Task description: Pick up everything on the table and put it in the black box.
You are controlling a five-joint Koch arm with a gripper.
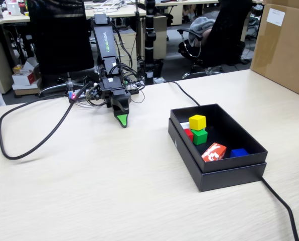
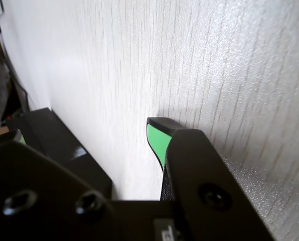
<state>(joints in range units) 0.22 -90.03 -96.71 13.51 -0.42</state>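
Office chairs (image 1: 59,35) stand behind the pale wood-grain table (image 1: 89,191); whether the gripper (image 1: 122,120) is parted is unclear.

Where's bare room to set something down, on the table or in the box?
Bare table spans from the gripper to the black box. Inside the box, the far right corner is free; the left side is crowded with the yellow, green and red cubes and a packet.

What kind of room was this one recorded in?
Most likely an open office: black swivel office chairs stand behind the pale wood-grain desk, more cluttered desks run along the back, and a big brown cardboard carton sits at the desk's right edge.
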